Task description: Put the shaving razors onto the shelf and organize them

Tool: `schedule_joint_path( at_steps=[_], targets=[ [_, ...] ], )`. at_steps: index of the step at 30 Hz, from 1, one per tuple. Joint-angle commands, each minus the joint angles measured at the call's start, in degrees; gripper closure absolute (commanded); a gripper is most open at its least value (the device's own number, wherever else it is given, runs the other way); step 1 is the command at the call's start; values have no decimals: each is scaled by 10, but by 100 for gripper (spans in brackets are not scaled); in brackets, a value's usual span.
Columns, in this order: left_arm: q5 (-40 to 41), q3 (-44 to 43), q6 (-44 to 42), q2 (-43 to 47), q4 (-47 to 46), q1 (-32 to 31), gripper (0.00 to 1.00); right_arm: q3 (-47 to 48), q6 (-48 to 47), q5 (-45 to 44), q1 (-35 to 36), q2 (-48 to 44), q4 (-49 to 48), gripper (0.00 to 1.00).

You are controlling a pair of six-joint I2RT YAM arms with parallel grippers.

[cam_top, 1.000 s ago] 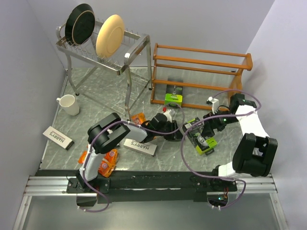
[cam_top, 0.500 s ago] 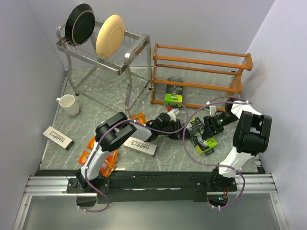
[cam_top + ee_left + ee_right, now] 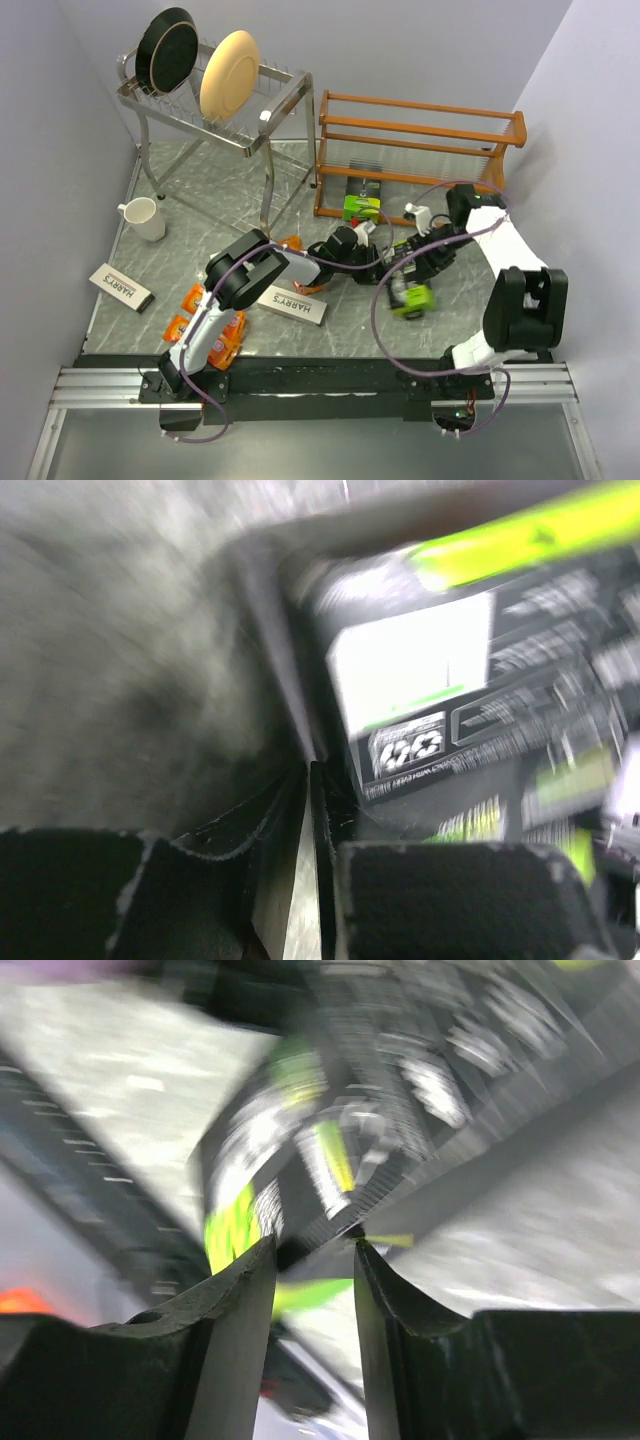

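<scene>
Both my jaws stand narrow at the black-and-lime pack [image 3: 411, 297]; whether they grasp it, I cannot tell. Better to pinch its edge squarely.

— What sort of place is this, a kitchen?

— No, a robotics lab cell. The left arm [image 3: 240, 275] and right arm [image 3: 522, 305] are bolted to an aluminium rail [image 3: 100, 385] at the near edge of a marble-patterned tabletop [image 3: 210, 200]. Purple cables [image 3: 377, 305] loop off them, and plain pale walls [image 3: 50, 150] box the table in.

— But the dishes?

— Staged props. A silver dish rack [image 3: 185, 120] with a cream plate [image 3: 229, 73], a white mug [image 3: 143, 218], a wooden shelf [image 3: 420, 103] and boxed razor packs [image 3: 120, 287] share one small surface.
</scene>
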State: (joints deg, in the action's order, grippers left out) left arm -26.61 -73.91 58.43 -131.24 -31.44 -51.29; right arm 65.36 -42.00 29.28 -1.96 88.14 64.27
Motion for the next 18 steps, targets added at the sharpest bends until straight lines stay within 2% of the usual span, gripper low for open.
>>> schedule_joint_path(
  at_steps=[1,3,6,11,14,18],
  targets=[
    [60,-11,5,-12,-1,-20,78,-8,87,261,89,-5,3,58],
    [64,28,21,11,-7,-13,69,-9,82,265,104,-30,8,53],
    [67,78,28,40,-21,3,62,-11,84,262,107,-43,9,50],
    [51,23,4,6,10,0,62,-21,146,267,127,-39,-68,46],
    [70,18,-9,16,52,2,59,23,129,247,129,-28,-43,45],
    [99,50,-27,82,85,15,50,48,78,214,93,-95,-4,39]
  ],
)
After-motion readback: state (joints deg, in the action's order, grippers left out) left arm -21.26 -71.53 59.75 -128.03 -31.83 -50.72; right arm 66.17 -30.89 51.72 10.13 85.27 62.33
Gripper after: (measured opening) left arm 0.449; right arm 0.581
